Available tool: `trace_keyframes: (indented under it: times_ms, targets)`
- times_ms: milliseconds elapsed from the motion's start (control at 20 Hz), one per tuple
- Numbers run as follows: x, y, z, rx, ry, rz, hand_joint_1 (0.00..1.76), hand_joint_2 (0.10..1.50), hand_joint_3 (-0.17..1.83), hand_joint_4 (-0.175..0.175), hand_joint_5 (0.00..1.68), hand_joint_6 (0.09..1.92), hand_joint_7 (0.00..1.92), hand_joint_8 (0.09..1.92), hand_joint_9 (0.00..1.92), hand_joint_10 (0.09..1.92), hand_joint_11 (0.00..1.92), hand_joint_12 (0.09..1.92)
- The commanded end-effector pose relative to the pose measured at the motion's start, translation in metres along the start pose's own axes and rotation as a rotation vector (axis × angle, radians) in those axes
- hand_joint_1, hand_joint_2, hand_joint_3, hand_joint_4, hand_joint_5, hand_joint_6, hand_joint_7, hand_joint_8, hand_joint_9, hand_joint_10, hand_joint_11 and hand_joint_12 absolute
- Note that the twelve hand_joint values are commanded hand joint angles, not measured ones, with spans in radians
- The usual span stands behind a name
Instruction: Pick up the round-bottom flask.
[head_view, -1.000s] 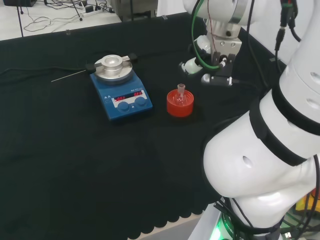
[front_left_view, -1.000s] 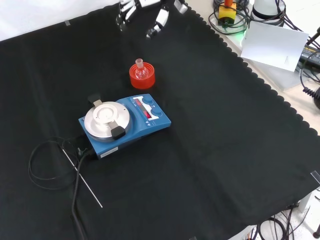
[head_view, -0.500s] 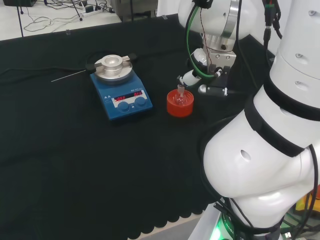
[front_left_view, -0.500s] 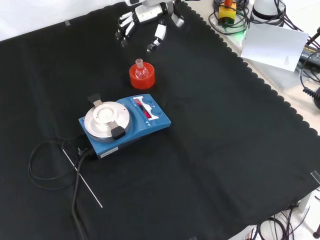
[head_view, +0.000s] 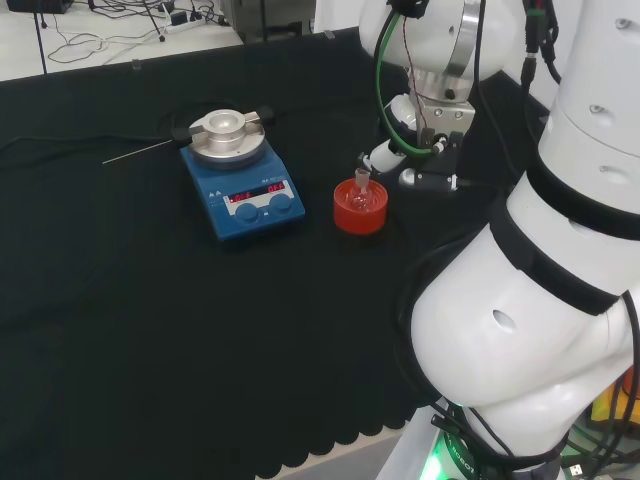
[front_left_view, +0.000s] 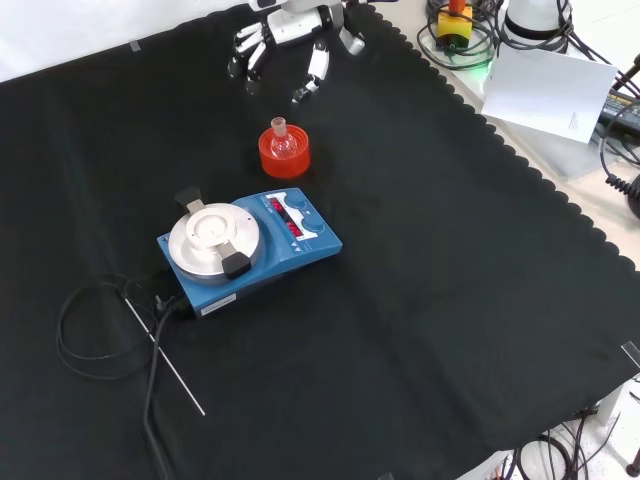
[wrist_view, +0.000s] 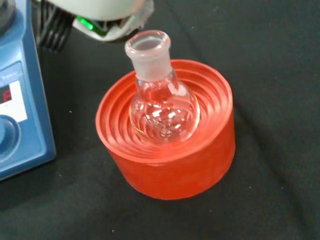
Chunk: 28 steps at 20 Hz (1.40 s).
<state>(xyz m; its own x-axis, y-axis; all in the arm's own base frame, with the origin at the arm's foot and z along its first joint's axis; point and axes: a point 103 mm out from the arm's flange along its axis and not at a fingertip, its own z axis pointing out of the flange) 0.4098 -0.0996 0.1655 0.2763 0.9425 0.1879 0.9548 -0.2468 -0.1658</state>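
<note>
Hand approach, over 1.0 s
Hand (front_left_view: 285, 45) moved down from the front view's 12 o'clock edge toward the flask (front_left_view: 281, 140); fingers (front_left_view: 316, 70) open, no contact.

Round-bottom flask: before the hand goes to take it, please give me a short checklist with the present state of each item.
1. Round-bottom flask seated upright in red ribbed stand: ok.
2. Flask neck free, nothing over it: ok.
3. Hand open, fingers relaxed, holding nothing: ok.
4. Hand at the flask: not ok, apart from it in the front view.
5. Blue hotplate clear of the stand: ok, a gap shows.
6. Flask empty: ok, nothing seen inside.
</note>
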Motion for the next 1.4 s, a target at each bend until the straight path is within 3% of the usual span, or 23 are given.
trace_keyframes:
  times_ms: [50, 450, 850, 1400]
  targets:
    - [0.009, 0.005, 0.042, 0.023, 0.007, -0.026, 0.93, 0.59, 0.68, -0.058, 0.64, 0.55, 0.16, 0.68, 0.36, 0.72, 0.0, 1.43]
    - [0.009, 0.007, 0.051, 0.015, -0.006, -0.032, 0.94, 0.59, 0.69, -0.06, 0.63, 0.6, 0.17, 0.68, 0.37, 0.71, 0.0, 1.42]
    - [0.005, 0.009, 0.053, -0.042, -0.013, -0.028, 0.96, 0.58, 0.7, -0.065, 0.66, 0.65, 0.18, 0.68, 0.39, 0.71, 0.01, 1.44]
    - [0.006, 0.015, 0.059, -0.026, -0.007, -0.032, 0.96, 0.57, 0.7, -0.068, 0.71, 0.7, 0.2, 0.69, 0.4, 0.71, 0.03, 1.44]
